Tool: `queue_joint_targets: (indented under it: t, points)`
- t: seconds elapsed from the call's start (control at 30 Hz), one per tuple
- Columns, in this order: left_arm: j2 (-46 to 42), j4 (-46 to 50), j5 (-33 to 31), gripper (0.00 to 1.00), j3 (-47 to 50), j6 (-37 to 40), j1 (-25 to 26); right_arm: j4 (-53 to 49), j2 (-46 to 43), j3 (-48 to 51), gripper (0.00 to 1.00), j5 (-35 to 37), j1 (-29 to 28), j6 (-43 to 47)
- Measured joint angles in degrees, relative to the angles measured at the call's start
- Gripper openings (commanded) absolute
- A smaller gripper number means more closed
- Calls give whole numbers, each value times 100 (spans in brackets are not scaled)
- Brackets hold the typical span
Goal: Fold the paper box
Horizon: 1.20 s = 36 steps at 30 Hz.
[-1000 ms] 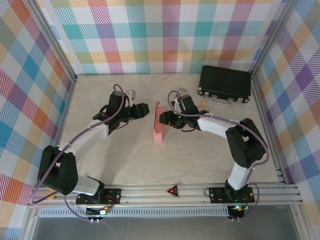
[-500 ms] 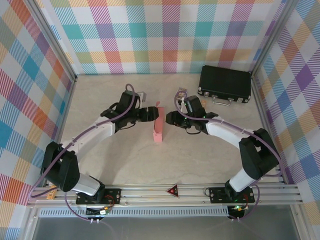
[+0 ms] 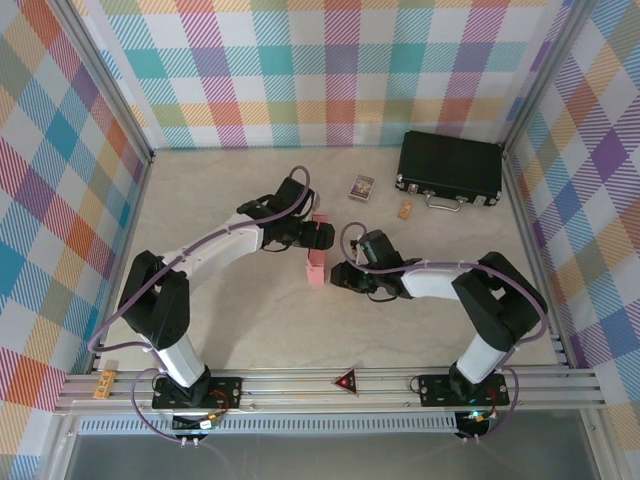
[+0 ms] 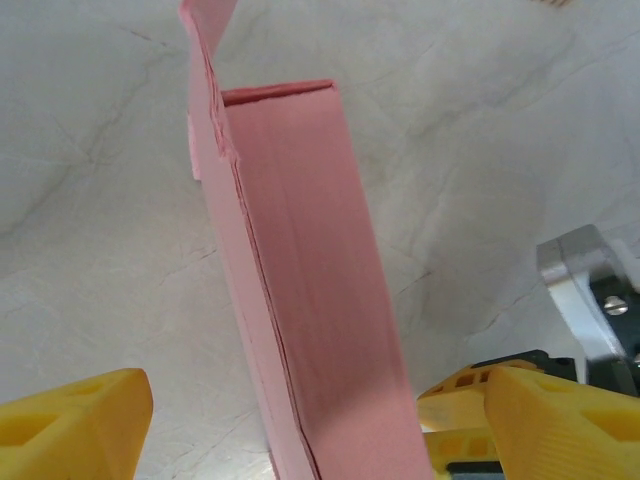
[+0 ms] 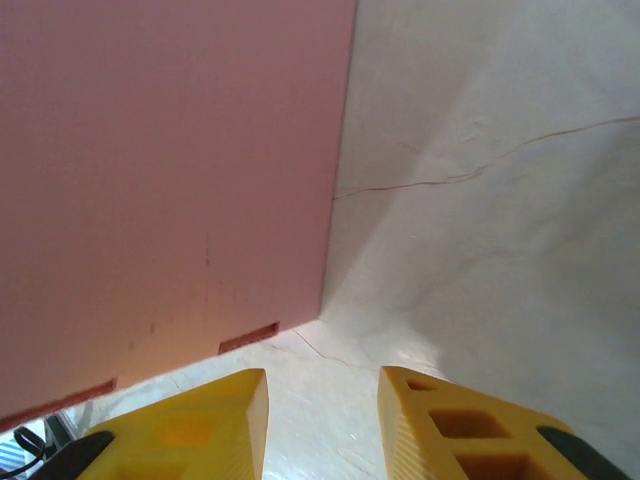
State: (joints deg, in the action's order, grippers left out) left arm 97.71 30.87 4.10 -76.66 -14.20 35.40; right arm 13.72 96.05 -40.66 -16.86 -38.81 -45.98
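The box (image 3: 316, 262) stands on one long edge about mid-table (image 3: 230, 310), its length running away from the arm bases. A loose flap (image 4: 205, 30) sticks up at its far end. From my left wrist camera I look along its narrow top face.

My left gripper (image 3: 322, 236) is over about the middle of the box's length, fingers (image 4: 70, 420) spread wide with the box between them. One finger is clear of the box wall. The other is closer to it, but also clear.

My right gripper (image 3: 340, 275) is just right of the box's near end, pointing at it. On the right wrist camera the box's broad side rises ahead and to the left, with two small notches along its lower edge. The fingers (image 5: 190, 420) there are a little apart, with bare table between them, gripping nothing and short of the box.

Beyond the box and to its right lies a small card packet (image 3: 361, 188). Further right of the box is a tiny orange piece (image 3: 406, 209). A black case (image 3: 450, 168) sits well apart from the box, near the far right corner.
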Motion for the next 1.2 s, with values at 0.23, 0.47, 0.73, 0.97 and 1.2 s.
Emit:
queue_joint_targets:
  t: [0.23, 0.47, 0.73, 0.97, 1.2]
  points:
    - [310, 369, -92, 80, -302, 337, 44, 623, 446, -149, 35, 149, -380, -334]
    - [673, 669, -186, 76, -678, 688, 63, 706, 466, -214, 36, 234, -457, -339]
    - [1147, 907, -363, 66, -1034, 951, 118, 234, -197, 208, 45, 896, -439, -223]
    - [1357, 1209, -612, 58, -1331, 1189, 181, -667, -1202, 501, 49, 1443, -33, 87]
    - [1473, 1414, -732, 56, -1506, 1963, 181, -1316, -1749, 553, 50, 1648, 507, 455]
